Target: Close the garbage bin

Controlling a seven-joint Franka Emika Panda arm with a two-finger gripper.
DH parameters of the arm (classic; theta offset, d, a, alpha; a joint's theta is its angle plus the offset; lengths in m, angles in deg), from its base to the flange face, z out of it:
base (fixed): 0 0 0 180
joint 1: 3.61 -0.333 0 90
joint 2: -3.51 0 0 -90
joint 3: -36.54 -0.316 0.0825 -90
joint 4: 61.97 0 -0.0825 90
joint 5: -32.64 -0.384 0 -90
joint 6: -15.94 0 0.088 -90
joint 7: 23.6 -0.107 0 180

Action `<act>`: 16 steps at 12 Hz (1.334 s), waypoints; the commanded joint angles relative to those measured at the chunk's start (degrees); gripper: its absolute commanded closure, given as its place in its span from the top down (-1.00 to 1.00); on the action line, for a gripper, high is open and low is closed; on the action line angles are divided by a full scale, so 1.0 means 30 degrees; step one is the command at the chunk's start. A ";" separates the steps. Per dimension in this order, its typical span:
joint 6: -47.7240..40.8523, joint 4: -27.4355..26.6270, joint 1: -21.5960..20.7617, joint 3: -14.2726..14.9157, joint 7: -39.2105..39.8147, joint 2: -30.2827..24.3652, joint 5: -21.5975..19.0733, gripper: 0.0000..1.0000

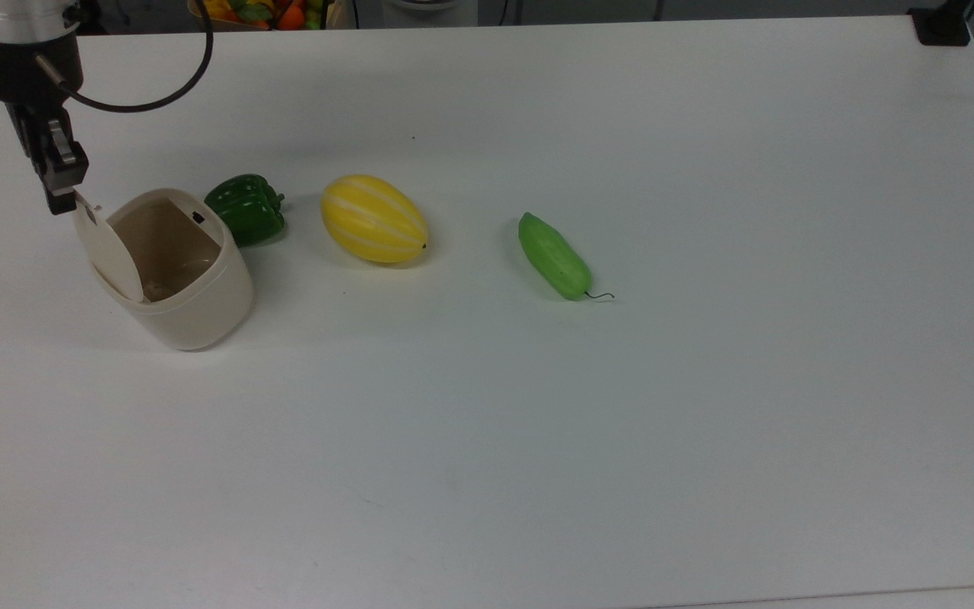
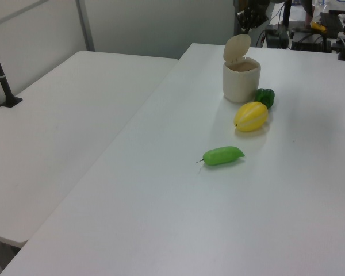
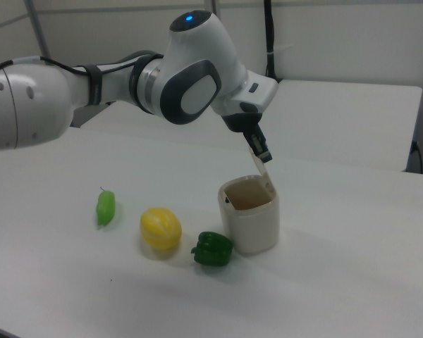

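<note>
Pushing the raised lid (image 1: 109, 250) off-centre could tip the light garbage bin (image 1: 191, 304) into the pepper (image 1: 246, 209); the gripper (image 1: 60, 199) is closed.

Bright, even overhead light across the white table (image 1: 622, 423); soft, short shadows under the garbage bin (image 1: 174, 271) and beside the yellow melon (image 1: 374, 218). Slight softness, no harsh glare.

Top view's left to right: bin (image 1: 191, 296), pepper (image 1: 246, 209), melon (image 1: 374, 218), cucumber (image 1: 554, 255)
</note>
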 commanded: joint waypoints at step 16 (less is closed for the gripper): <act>-0.3255 -0.0386 -0.2287 0.0001 0.0755 0.1882 0.0366 -1.00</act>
